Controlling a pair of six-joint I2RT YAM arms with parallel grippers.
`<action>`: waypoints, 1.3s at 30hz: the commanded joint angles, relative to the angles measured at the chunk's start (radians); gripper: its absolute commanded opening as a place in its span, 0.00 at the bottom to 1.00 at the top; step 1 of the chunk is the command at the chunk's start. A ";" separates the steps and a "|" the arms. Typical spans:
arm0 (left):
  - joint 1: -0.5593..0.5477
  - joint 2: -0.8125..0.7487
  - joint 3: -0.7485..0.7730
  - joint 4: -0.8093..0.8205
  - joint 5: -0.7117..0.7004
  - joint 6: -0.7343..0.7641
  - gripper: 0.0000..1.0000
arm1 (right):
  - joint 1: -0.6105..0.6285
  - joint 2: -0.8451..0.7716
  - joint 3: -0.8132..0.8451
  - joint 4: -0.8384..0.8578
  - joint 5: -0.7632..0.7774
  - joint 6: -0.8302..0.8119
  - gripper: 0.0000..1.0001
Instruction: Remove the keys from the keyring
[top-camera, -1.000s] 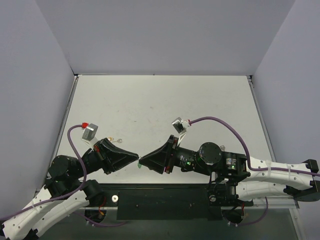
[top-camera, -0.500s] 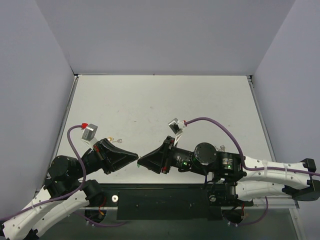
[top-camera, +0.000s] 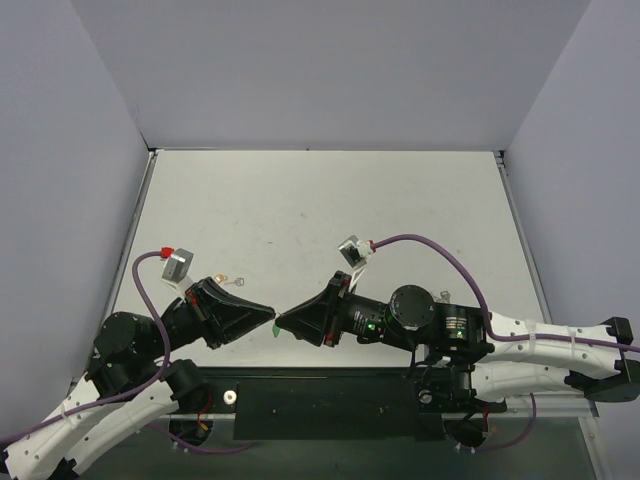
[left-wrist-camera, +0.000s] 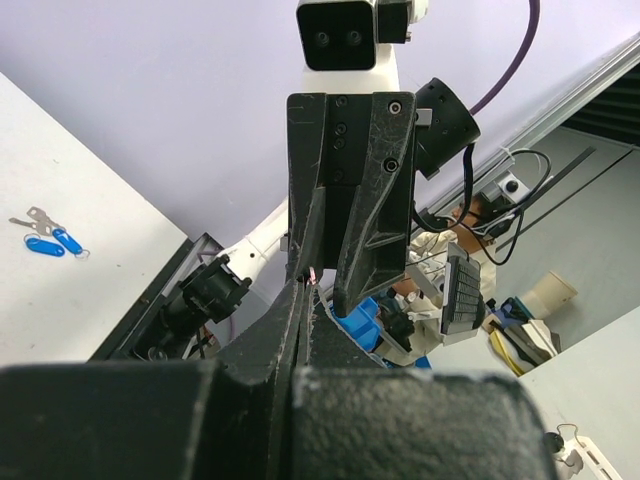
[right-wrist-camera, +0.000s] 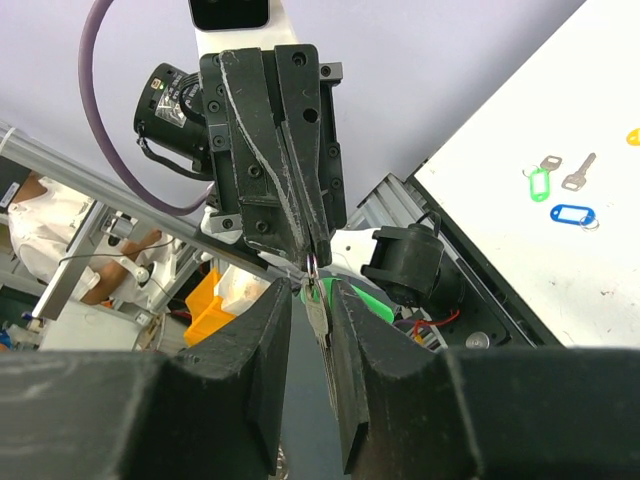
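Hanging from the left fingers (right-wrist-camera: 285, 190): one key (right-wrist-camera: 317, 320), one green keyring (right-wrist-camera: 364, 299).

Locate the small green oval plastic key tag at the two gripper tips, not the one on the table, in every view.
Top external: the green oval plastic key tag sits just below where the left gripper and right gripper meet.
Left wrist: not visible.
Right wrist: near centre, a green patch just right of the hanging key.
Shared landmark: the two grippers' meeting tips.
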 joint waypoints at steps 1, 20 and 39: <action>0.002 -0.004 0.050 0.002 -0.014 0.022 0.00 | 0.006 -0.021 0.026 0.051 0.023 -0.015 0.18; 0.002 -0.001 0.079 -0.007 -0.007 0.018 0.00 | 0.006 -0.006 0.021 0.028 0.040 -0.013 0.00; 0.003 -0.055 0.125 -0.026 -0.108 -0.045 0.69 | 0.006 -0.032 0.029 0.146 -0.050 -0.027 0.00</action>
